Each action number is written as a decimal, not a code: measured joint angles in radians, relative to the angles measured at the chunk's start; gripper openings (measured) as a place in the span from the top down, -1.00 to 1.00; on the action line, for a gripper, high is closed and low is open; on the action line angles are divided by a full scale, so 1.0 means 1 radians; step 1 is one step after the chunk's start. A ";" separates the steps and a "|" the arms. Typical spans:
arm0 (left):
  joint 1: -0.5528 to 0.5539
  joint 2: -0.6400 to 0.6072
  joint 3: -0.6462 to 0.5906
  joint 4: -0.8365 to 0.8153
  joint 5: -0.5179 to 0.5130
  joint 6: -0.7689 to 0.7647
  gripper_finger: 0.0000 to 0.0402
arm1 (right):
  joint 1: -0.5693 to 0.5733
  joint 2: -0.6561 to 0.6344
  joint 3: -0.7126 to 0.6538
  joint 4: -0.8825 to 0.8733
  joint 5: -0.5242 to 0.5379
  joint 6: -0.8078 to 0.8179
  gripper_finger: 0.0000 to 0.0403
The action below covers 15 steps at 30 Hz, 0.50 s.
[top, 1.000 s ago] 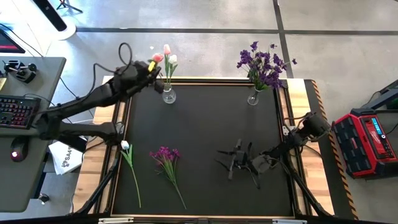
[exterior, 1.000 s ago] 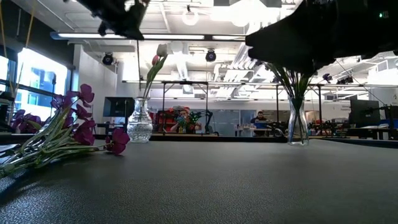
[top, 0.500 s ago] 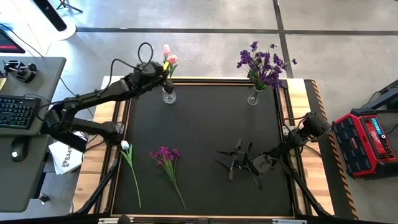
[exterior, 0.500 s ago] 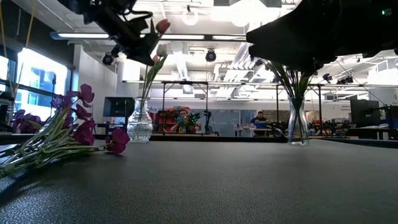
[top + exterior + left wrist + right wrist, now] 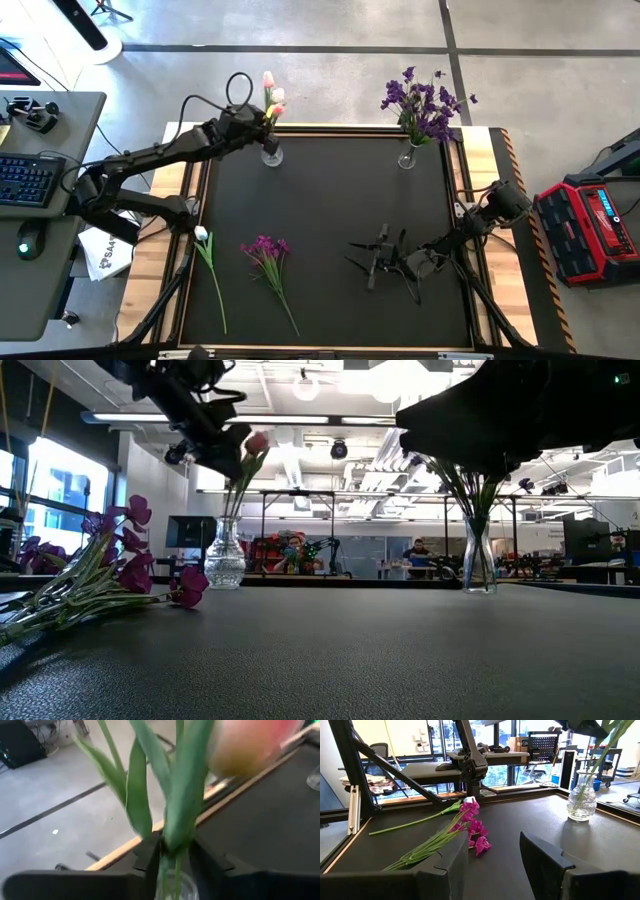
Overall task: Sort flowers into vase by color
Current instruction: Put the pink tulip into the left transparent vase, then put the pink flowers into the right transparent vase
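My left gripper (image 5: 258,122) hangs over the left glass vase (image 5: 271,154) at the table's far edge, shut on a pink tulip (image 5: 272,110). The vase also holds a pink bud (image 5: 268,79) and a white bud (image 5: 278,95). In the low view the held bud (image 5: 257,442) sits above that vase (image 5: 225,556). A white tulip (image 5: 208,262) and a magenta bunch (image 5: 268,252) lie flat on the mat. Purple blooms (image 5: 420,103) stand in the right vase (image 5: 407,157). My right gripper (image 5: 386,258) hovers open above the mat. My left gripper pinches the pink tulip's green stem (image 5: 174,851) between its two fingers (image 5: 151,861), below the bud (image 5: 250,745) and among its leaves. The fingers come slanting down from the table's left. The tulip is lifted and tilted, its lower stem going toward the vase's mouth (image 5: 176,890).
The black mat (image 5: 330,200) is bare between the vases and the lying flowers. Its wooden frame (image 5: 478,215) runs around it. A desk with a keyboard (image 5: 25,175) stands to the left, a red case (image 5: 590,225) to the right. A person sits far off in the room (image 5: 417,550).
My left gripper has carried the pink tulip toward the table's right, from beside the left vase to above it, and then lowered it. The bud has sunk from high above the vase to just over the other stems. My right gripper has kept still.
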 joint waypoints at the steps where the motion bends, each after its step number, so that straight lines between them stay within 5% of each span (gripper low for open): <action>1: 0.000 -0.001 0.004 -0.023 0.000 0.000 0.48 | 0.000 0.000 0.000 0.000 0.000 0.000 0.19; 10: -0.004 -0.001 0.089 -0.250 0.000 0.035 0.08 | 0.004 0.000 0.028 0.006 -0.014 -0.062 0.19; 15: -0.004 -0.001 0.191 -0.413 0.000 0.052 -0.11 | 0.018 0.000 0.084 -0.034 0.078 -0.182 0.19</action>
